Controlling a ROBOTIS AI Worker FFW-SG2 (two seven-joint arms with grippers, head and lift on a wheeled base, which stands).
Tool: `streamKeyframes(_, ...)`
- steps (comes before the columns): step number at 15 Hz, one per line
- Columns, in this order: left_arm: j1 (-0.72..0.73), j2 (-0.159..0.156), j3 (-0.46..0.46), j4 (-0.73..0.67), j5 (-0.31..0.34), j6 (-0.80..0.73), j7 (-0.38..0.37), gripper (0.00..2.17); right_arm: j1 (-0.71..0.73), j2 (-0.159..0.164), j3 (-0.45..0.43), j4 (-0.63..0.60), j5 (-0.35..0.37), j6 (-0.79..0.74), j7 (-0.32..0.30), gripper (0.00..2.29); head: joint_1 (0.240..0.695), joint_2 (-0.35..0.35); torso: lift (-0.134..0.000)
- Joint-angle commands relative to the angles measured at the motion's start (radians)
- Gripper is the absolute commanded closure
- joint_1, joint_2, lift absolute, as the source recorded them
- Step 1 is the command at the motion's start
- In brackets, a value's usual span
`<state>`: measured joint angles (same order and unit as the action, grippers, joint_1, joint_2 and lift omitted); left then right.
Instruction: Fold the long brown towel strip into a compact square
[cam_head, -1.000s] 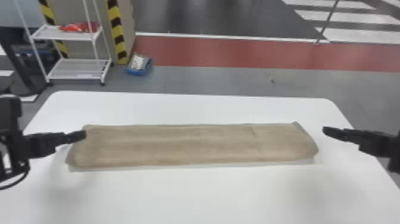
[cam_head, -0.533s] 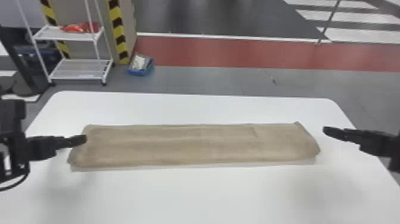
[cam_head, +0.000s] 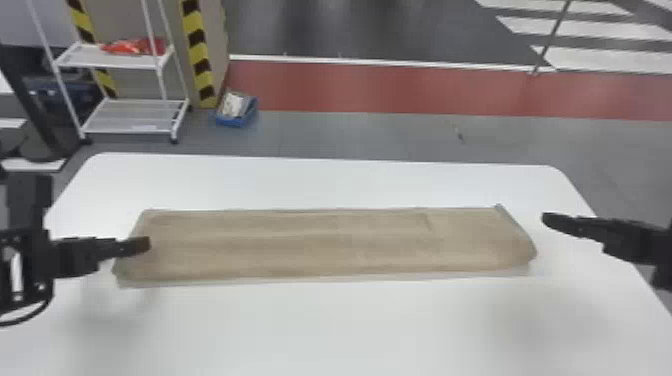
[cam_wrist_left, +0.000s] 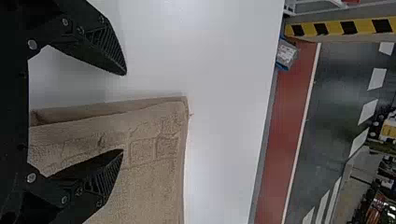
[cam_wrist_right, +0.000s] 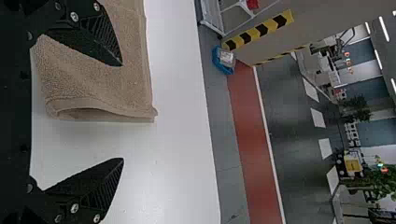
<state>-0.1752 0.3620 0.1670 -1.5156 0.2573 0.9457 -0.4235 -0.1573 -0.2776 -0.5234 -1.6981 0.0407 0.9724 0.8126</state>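
**Stretching across the white table (cam_head: 325, 330), a brown towel (cam_head: 325, 245) lies in a long strip**

In the head view, the towel runs from left to right, with the left gripper (cam_head: 147, 244) at its left end and the right gripper (cam_head: 546, 220) near its right end. The left wrist view shows the left gripper (cam_wrist_left: 124, 112) with its jaws wide apart, on either side of the towel's end edge. In the right wrist view, the right gripper (cam_wrist_right: 123, 112) is also open, and the towel's end shows folded layers. Beyond the table stand a white shelf (cam_head: 135, 115) and a blue bin (cam_head: 234, 121).
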Motion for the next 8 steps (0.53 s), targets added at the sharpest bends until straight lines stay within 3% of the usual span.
streamKeyframes(1, 0.002, -0.005, -0.004, 0.000, 0.000, 0.005, -0.001, 0.34, 0.005, 0.000, -0.007, 0.000, -0.018, 0.009, 0.000, 0.18, 0.695, -0.093, -0.124)
streamKeyframes(2, 0.002, -0.005, -0.011, 0.000, -0.001, 0.011, -0.001, 0.47, 0.009, 0.000, -0.007, -0.002, -0.018, 0.012, 0.000, 0.18, 0.695, -0.095, -0.124)
streamKeyframes(4, 0.002, -0.005, -0.012, -0.002, -0.003, 0.038, -0.014, 0.52, 0.013, 0.000, -0.015, -0.009, -0.019, 0.021, 0.003, 0.18, 0.695, -0.100, -0.124)
streamKeyframes(6, 0.003, -0.006, -0.007, -0.006, 0.007, 0.048, -0.017, 0.86, 0.015, 0.002, -0.014, -0.025, -0.019, 0.036, 0.003, 0.18, 0.695, -0.105, -0.124)
streamKeyframes(8, 0.011, -0.006, 0.000, -0.029, 0.028, 0.069, -0.017, 1.07, 0.016, 0.015, -0.010, -0.057, -0.022, 0.055, 0.005, 0.18, 0.695, -0.109, -0.124)
